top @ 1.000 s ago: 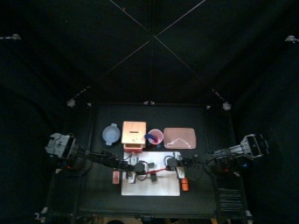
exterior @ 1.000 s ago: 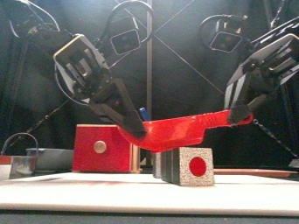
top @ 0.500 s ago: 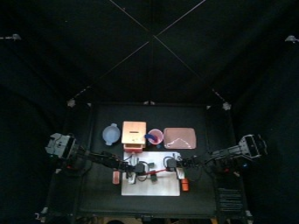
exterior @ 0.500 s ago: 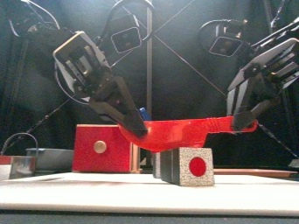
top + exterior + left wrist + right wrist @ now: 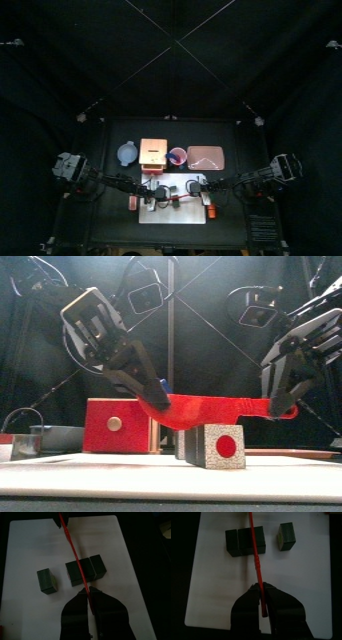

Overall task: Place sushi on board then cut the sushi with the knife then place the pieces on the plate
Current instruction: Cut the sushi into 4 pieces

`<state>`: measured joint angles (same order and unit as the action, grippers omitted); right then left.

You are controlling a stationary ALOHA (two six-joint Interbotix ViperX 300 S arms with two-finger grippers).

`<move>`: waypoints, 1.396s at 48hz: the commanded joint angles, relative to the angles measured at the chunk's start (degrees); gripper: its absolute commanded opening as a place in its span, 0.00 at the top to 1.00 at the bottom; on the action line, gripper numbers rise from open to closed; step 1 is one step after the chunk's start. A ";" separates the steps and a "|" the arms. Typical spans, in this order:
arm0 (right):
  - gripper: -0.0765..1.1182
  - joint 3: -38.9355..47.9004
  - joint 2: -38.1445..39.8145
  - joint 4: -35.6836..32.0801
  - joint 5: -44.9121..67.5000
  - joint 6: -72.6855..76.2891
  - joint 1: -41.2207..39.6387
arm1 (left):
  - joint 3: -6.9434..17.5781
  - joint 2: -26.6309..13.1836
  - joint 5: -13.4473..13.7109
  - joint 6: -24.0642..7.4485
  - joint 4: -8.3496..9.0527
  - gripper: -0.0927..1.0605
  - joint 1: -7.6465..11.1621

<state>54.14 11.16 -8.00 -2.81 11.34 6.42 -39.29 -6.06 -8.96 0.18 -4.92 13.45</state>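
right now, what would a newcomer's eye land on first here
The red knife stands out, stretched between the left tool and the right tool, both shut on it. In the left wrist view it crosses over the sushi roll on the white cutting board, with one sushi piece lying apart beside the roll.

Top view: dim throughout. The back curtain reads pure black, and the white board is one of the bright patches.
Front view: light comes from above and behind, with a pale haze high between the arms. The red knife is well lit.
Wrist views: the board is unevenly lit. The left gripper and right gripper are dark silhouettes.
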 commanded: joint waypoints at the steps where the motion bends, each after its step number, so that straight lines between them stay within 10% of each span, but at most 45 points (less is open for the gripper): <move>1: 0.63 -1.14 0.62 -0.18 0.62 0.00 -0.97 | 2.72 0.62 -0.53 -0.18 0.18 0.65 1.85; 33: 0.63 -2.81 -6.06 -0.44 2.99 -0.53 -2.81 | 2.37 -2.81 1.23 -0.35 -0.09 0.65 1.32; 67: 0.63 -4.39 3.16 -5.98 -1.58 -0.09 -3.52 | 2.81 4.48 1.05 -0.44 3.78 0.65 -0.26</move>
<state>51.94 11.25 -13.71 -4.66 10.81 5.01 -39.20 -4.13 -6.94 0.18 -2.37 12.57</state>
